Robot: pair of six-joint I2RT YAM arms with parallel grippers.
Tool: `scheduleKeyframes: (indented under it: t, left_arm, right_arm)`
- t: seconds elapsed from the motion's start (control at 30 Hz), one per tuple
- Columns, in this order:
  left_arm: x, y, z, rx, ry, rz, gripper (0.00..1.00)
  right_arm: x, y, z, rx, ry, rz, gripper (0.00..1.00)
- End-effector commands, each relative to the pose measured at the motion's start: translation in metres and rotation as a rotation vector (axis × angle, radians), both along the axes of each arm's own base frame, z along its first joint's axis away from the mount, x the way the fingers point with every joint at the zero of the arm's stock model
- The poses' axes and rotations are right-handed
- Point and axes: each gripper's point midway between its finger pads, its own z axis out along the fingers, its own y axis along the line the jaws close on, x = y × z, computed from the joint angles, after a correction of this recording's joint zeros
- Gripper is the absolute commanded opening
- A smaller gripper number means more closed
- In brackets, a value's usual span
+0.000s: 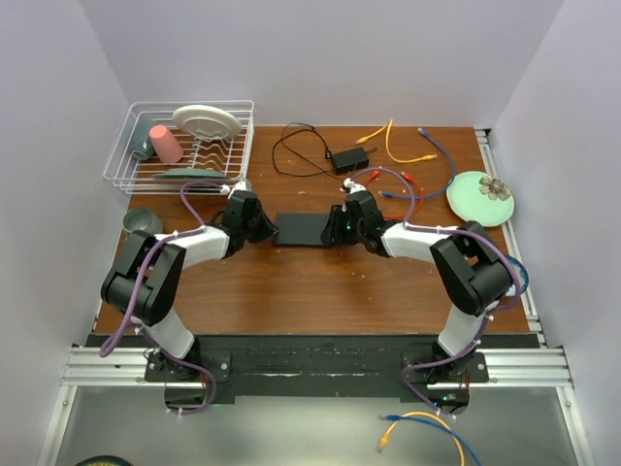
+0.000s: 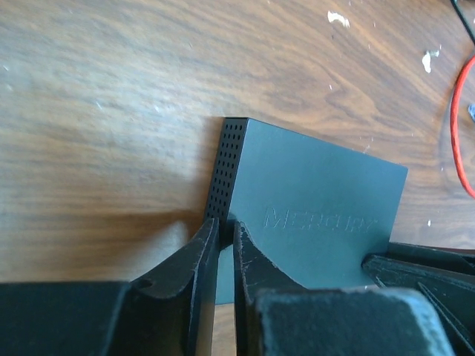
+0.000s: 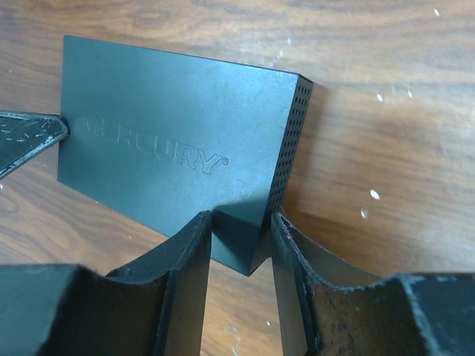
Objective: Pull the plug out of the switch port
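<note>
The switch is a flat matte-black box marked MERCURY, lying mid-table. It also shows in the left wrist view and the right wrist view. Its socket row and any plug are hidden in all views; only perforated short sides show. My left gripper is shut on the box's left near corner. My right gripper is closed on the right near corner, one finger on the top face and one on the perforated side.
A white wire dish rack with a plate and pink cup stands back left. A small black adapter with a thin cord, and loose orange, blue and red cables, lie behind the box. A green plate is at the right.
</note>
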Motion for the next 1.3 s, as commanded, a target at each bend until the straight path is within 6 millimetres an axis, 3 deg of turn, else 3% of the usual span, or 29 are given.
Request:
scheduleKeyframes:
  t: [0.0,0.27,0.77,1.27]
  left_arm:
    - [-0.051,-0.015,-0.028,0.026,0.144,-0.105,0.11]
    - [-0.059,-0.015,-0.027,0.032,0.141,-0.09,0.11]
    - [-0.039,-0.007,0.022,0.069,0.037,-0.05,0.15]
    - [-0.029,-0.015,-0.006,0.087,0.096,-0.077,0.16]
  right_arm:
    - [-0.034,-0.015,-0.021,-0.073,0.076,0.025,0.39]
    - [-0.038,-0.019,-0.026,-0.081,0.083,0.024,0.39]
    - [-0.026,-0.02,0.003,-0.101,0.011,0.026,0.4]
    - [-0.036,-0.021,-0.01,-0.081,0.041,0.03,0.4]
